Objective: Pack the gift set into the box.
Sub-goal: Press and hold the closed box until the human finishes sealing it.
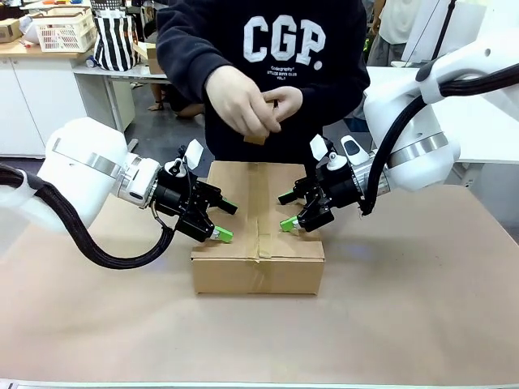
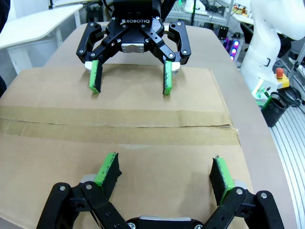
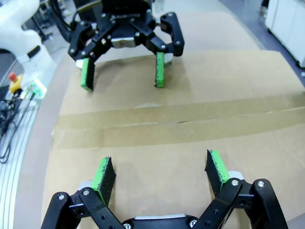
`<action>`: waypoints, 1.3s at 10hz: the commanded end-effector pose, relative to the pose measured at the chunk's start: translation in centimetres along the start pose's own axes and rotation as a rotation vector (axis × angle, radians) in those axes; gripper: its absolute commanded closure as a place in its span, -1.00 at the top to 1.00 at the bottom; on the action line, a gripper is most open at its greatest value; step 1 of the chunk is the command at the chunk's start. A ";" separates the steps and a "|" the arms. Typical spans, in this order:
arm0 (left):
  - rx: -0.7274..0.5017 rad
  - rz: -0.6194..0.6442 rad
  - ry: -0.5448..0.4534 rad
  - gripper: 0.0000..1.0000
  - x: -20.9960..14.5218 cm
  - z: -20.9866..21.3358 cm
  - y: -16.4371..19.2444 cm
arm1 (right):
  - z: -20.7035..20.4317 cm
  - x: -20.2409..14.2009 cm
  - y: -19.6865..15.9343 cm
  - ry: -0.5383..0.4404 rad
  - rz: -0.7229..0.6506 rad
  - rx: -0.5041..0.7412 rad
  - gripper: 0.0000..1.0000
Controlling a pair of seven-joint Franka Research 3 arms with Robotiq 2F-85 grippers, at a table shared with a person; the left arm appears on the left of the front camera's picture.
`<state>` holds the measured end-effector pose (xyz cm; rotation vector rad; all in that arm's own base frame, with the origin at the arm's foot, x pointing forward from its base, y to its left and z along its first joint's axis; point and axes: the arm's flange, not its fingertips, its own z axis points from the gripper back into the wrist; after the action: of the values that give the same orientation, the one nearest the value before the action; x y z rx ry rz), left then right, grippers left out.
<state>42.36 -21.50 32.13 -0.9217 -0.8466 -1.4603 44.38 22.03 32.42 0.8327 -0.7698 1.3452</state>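
Resting in the middle of the counter (image 1: pixel 405 308), the box (image 1: pixel 258 243) is closed, with tape along its top seam. The left hand (image 1: pixel 228 221) and the right hand (image 1: pixel 285 211) rest their fingertips on its top, on either side of the seam, facing each other. Both have their fingers spread wide and hold nothing. Behind the box, a person (image 1: pixel 268 49) holds a small brown piece (image 1: pixel 258 136).

Sweatshirt (image 1: pixel 285 42): "CGP."; right pincer (image 2: pixel 131 89): "ROBOTIQ"

Plain brown box (image 1: pixel 243 263), black left claw (image 1: pixel 227 221), black right claw (image 1: pixel 285 211), green pads (image 2: pixel 107 171)
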 end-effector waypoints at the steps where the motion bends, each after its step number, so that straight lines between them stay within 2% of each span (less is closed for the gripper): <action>1: 0.000 -0.001 0.002 1.00 -0.2 0.0 -0.1 | -0.1 -0.2 0.0 0.005 0.000 0.000 1.00; 13: 0.000 -0.001 0.002 1.00 -0.2 0.0 -0.1 | -0.1 -0.2 0.0 0.005 0.000 0.000 1.00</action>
<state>42.36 -21.50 32.13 -0.9217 -0.8466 -1.4603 44.38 22.03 32.42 0.8328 -0.7698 1.3452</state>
